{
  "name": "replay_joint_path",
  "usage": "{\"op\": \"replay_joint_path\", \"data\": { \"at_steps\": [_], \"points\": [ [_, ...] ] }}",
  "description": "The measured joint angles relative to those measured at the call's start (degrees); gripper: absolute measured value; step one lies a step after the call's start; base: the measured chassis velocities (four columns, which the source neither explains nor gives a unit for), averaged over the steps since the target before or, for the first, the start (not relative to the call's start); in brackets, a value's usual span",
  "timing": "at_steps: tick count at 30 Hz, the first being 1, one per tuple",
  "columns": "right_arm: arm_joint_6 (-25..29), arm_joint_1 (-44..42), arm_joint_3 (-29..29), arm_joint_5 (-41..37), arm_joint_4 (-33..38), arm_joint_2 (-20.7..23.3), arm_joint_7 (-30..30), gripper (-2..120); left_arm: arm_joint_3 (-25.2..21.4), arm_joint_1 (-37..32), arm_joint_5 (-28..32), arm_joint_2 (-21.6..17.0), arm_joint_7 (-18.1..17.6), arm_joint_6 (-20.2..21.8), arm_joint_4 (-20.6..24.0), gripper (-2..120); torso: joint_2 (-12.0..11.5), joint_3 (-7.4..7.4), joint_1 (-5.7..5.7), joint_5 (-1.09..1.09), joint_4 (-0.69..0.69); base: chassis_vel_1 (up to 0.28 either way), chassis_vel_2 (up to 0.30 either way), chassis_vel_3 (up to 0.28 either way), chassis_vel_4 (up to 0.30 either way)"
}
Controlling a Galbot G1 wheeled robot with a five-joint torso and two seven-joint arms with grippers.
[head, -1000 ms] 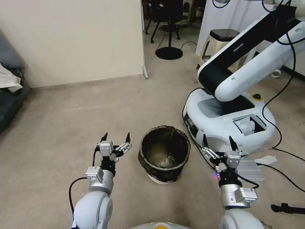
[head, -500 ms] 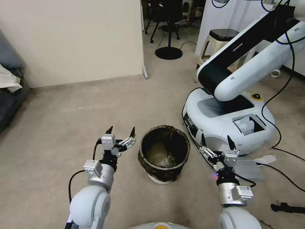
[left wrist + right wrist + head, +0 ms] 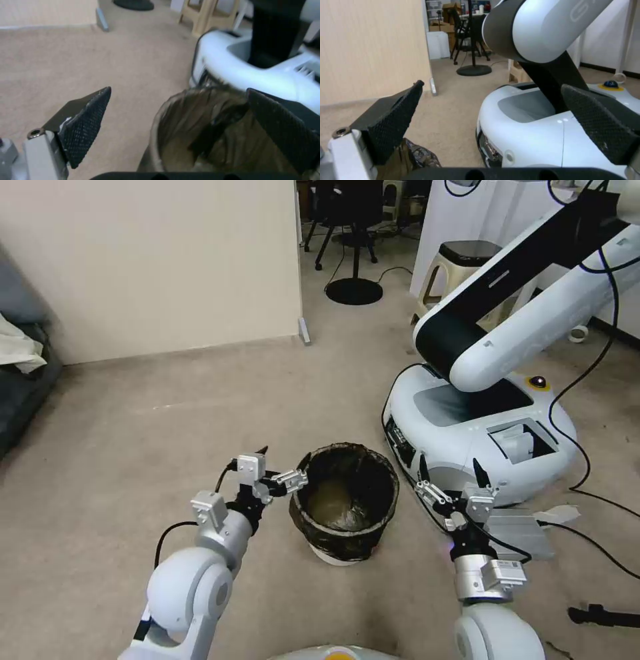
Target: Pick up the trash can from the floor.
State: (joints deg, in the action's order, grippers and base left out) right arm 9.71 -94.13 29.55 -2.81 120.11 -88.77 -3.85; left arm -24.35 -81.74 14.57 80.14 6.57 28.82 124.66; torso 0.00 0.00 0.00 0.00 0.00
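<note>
Lighting: even, soft indoor light; the floor (image 3: 167, 447) evenly lit, shadows faint. Darkest area: inside of the trash can (image 3: 345, 493). Glare: mild sheen on the white robot base (image 3: 480, 440). Blur: left wrist view smeared over bin rim and base; right wrist view soft

The right gripper (image 3: 491, 120) has its textured black fingers (image 3: 391, 122) spread wide — between them sits the large white robot base (image 3: 533, 135) with a black-and-white arm rising from it. A crinkled dark bag edge of the trash can (image 3: 416, 156) lies near one finger. Beige floor (image 3: 453, 100) runs to a far wall (image 3: 370, 47).
</note>
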Motion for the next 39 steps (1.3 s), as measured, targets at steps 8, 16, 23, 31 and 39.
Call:
{"op": "replay_joint_path", "data": {
  "at_steps": [8,16,23,31,39],
  "points": [
    [-0.17,0.1,0.06,-0.17,-0.05,-0.06,-0.1,100,1.27,2.95,-1.19,-1.29,-2.11,4.47,-3.76,100,0.0,0.0,0.0,0.0,0.0,0.0,0.0,0.0,0.0],
    [-0.34,0.34,0.25,-0.27,-0.06,-0.12,-0.16,100,3.93,5.72,-1.19,-2.22,-2.88,7.61,-7.43,99,0.0,0.0,0.0,0.0,0.0,0.0,0.0,0.0,0.0],
    [-0.44,0.61,0.67,-0.48,-0.55,-0.12,-0.29,100,6.58,7.84,-1.14,-2.08,-3.88,8.72,-10.74,99,0.0,0.0,0.0,0.0,0.0,0.0,0.0,0.0,0.0],
    [-0.45,1.18,1.09,-0.94,-1.15,-0.06,-0.35,100,8.74,9.59,-1.59,-0.73,-4.81,9.28,-13.66,99,0.0,0.0,0.0,0.01,0.0,0.0,0.0,0.0,0.0],
    [-0.45,1.62,1.34,-1.34,-1.59,0.16,-0.43,100,10.28,11.3,-1.58,0.51,-7.39,10.53,-15.8,98,0.0,0.0,0.0,0.01,0.0,0.0,0.0,0.0,0.0]
  ]
}}
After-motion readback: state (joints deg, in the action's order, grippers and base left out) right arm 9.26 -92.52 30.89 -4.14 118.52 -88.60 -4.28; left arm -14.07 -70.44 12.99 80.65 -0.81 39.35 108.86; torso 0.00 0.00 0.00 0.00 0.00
